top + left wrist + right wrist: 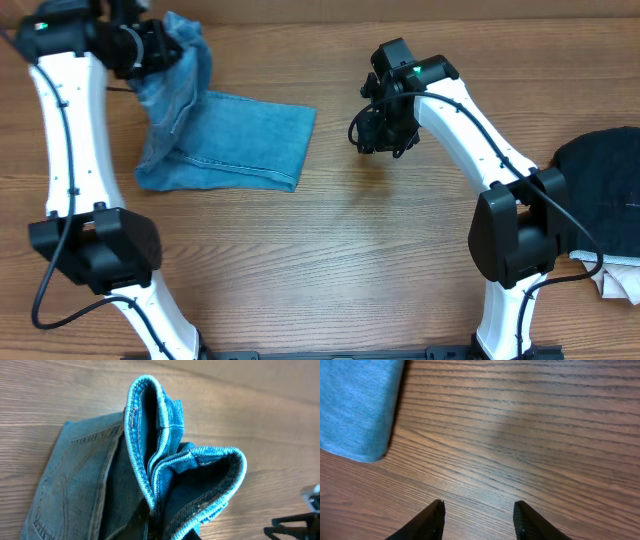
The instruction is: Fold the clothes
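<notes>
The light blue jeans [230,145] lie folded on the wooden table at the upper left. My left gripper [165,45] is shut on their bunched leg hems and lifts them above the table's far left. In the left wrist view the leg hems curl up from my jaws [157,520], with a back pocket [75,475] to the left. My right gripper [378,132] is open and empty, right of the jeans. In the right wrist view my open fingers [479,515] hover over bare wood, a corner of the jeans [355,405] at the upper left.
A black garment [600,190] lies at the table's right edge, with a whitish cloth [622,280] below it. Bare wood lies between the jeans and the right arm.
</notes>
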Available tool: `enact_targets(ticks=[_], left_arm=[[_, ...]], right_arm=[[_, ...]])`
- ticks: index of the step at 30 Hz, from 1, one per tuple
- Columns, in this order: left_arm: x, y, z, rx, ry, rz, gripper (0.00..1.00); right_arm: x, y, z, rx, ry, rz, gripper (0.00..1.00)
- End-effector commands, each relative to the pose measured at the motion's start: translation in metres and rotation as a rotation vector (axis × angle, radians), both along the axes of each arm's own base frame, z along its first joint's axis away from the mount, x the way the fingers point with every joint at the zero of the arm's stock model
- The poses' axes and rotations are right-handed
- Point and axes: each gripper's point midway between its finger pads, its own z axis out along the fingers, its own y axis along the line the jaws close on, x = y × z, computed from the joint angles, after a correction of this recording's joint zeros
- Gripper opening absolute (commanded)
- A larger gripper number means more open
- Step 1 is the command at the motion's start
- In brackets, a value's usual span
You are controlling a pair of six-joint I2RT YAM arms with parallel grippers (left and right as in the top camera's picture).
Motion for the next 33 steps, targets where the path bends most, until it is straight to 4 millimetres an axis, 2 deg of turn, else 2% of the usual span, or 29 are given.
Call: enact_targets(ticks=[1, 3, 5, 8, 9, 10, 11, 12, 14, 15, 17, 19, 21, 23, 24, 25, 27, 30, 33], left_arm=[[-0.001, -0.024, 0.009, 0.053, -0.010, -0.009, 0.04], [-0.003, -0.037, 0.005, 0.057, 0.003, -0.034, 0.05], [-0.005, -0.043, 0.003, 0.066, 0.011, -0.044, 0.10], [-0.006, -0.050, 0.003, 0.061, 0.014, -0.059, 0.11], [-0.007, -0.060, 0.004, 0.025, 0.021, -0.062, 0.11], [-0.007, -0.078, 0.009, -0.042, 0.017, -0.084, 0.19], [-0.008, -0.098, 0.016, -0.118, 0.014, -0.115, 0.54], [-0.012, -0.117, 0.022, -0.177, 0.012, -0.158, 0.65], [-0.018, -0.146, 0.027, -0.216, 0.002, -0.236, 0.84], [-0.020, -0.153, 0.027, -0.209, -0.004, -0.262, 0.91], [-0.023, -0.154, 0.026, -0.188, -0.013, -0.296, 0.91], [-0.024, -0.147, 0.024, -0.184, 0.002, -0.283, 0.91], [-0.025, -0.131, 0.019, -0.167, 0.018, -0.264, 0.91], [-0.026, -0.092, 0.004, -0.061, 0.070, -0.169, 0.91], [-0.028, -0.062, -0.008, 0.044, 0.115, -0.086, 0.92], [-0.032, -0.040, -0.014, 0.121, 0.147, -0.029, 0.92], [-0.040, -0.002, -0.023, 0.240, 0.202, 0.062, 0.93], [-0.046, 0.022, -0.025, 0.245, 0.232, 0.118, 0.94], [-0.050, 0.032, -0.026, 0.238, 0.248, 0.141, 0.94]], right_arm=[[-0.002, -0.002, -0.001, 0.002, 0.013, -0.019, 0.48], [-0.002, -0.002, -0.001, 0.002, 0.018, -0.032, 0.48], [-0.003, -0.003, -0.001, 0.001, 0.021, -0.032, 0.48], [-0.004, -0.001, -0.001, 0.008, 0.027, -0.031, 0.48], [-0.004, 0.000, 0.000, 0.014, 0.029, -0.030, 0.48], [-0.004, 0.000, 0.000, 0.015, 0.029, -0.030, 0.48], [-0.005, 0.000, 0.000, 0.016, 0.031, -0.030, 0.48], [-0.005, 0.000, 0.000, 0.016, 0.031, -0.030, 0.48], [-0.006, 0.000, -0.001, 0.013, 0.037, -0.030, 0.48], [-0.007, -0.001, -0.001, 0.013, 0.039, -0.030, 0.48], [-0.008, -0.001, -0.001, 0.011, 0.044, -0.030, 0.48], [-0.009, -0.001, -0.001, 0.009, 0.047, -0.030, 0.48], [-0.010, 0.000, -0.001, 0.014, 0.054, -0.026, 0.49], [-0.019, 0.016, 0.004, 0.095, 0.077, 0.045, 0.49], [-0.028, 0.034, 0.009, 0.171, 0.094, 0.102, 0.53], [-0.033, 0.046, 0.012, 0.207, 0.098, 0.134, 0.57], [-0.039, 0.072, 0.016, 0.252, 0.082, 0.182, 0.58], [-0.038, 0.108, 0.015, 0.290, 0.048, 0.135, 0.56], [-0.032, 0.132, 0.006, 0.327, 0.023, 0.094, 0.54]])
